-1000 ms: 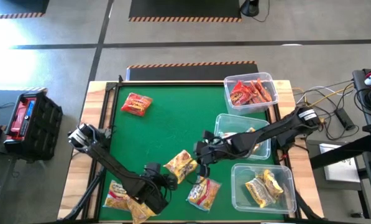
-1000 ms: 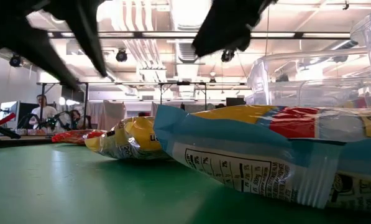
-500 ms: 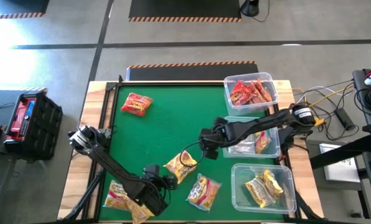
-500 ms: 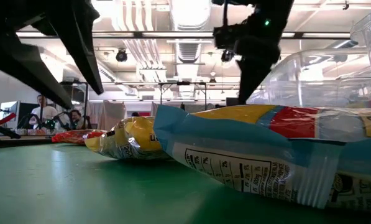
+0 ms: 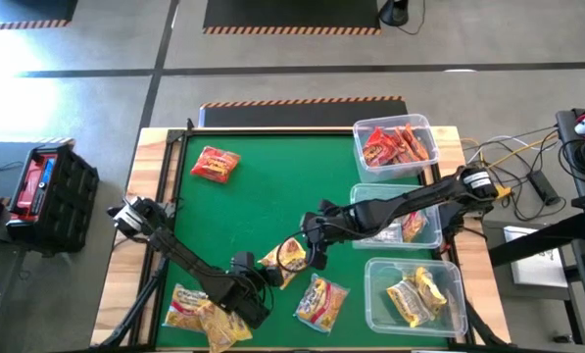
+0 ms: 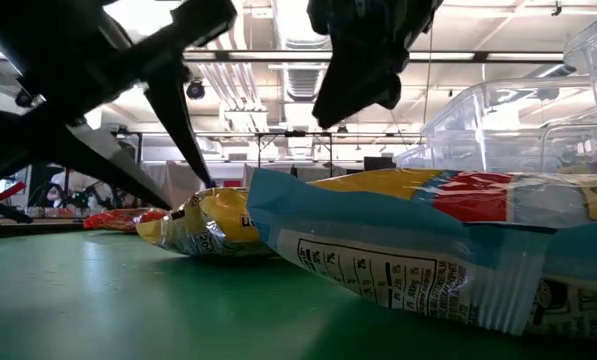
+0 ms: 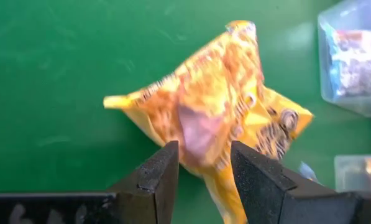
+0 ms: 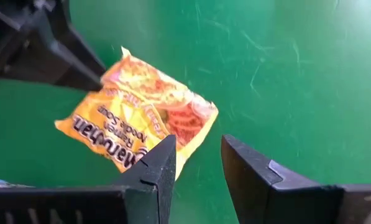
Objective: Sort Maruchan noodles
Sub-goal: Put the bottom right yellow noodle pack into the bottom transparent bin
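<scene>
Two pincers flank one crinkly yellow-orange plastic noodle packet point(image 5: 285, 259) lying flat near the green tabletop's point(image 5: 263, 186) front middle. Right pincer point(image 5: 312, 250) hangs just beside it, partly open and empty; left pincer point(image 5: 260, 279) sits close opposite, likewise parted, holding nothing.

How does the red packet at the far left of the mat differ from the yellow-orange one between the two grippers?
The red packet is red and lies alone, far from both arms; the yellow-orange packet is yellow-orange with a red panel and sits between the left gripper and the right gripper. The red packet lies near the mat's far edge; the yellow-orange one lies toward the near edge, beside another packet. Both are crinkly noodle packets of similar size, lying outside the bins.
</scene>
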You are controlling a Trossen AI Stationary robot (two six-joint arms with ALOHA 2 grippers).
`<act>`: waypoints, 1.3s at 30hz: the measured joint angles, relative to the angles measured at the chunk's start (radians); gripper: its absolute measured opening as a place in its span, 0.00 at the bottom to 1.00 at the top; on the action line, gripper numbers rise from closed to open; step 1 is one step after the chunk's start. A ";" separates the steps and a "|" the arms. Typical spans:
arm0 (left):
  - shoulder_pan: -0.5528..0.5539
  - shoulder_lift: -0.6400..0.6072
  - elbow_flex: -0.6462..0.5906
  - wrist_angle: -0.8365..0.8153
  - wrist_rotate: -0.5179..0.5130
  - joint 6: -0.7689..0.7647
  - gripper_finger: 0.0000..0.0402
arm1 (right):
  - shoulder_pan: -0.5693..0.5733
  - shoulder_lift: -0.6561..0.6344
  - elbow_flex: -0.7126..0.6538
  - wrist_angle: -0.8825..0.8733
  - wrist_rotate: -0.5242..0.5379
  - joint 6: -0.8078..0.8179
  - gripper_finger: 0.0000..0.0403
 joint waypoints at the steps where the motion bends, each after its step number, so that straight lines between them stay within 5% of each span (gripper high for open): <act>1: 0.003 -0.002 -0.007 0.001 0.000 0.000 0.32 | 0.000 0.011 0.000 0.002 0.001 0.001 0.29; 19: 0.014 -0.044 -0.033 -0.199 0.053 0.007 0.32 | 0.047 0.168 0.002 0.065 -0.080 0.096 0.29; 39: 0.019 -0.045 -0.047 -0.117 0.053 0.172 0.32 | 0.052 0.297 0.004 0.098 -0.094 0.039 0.29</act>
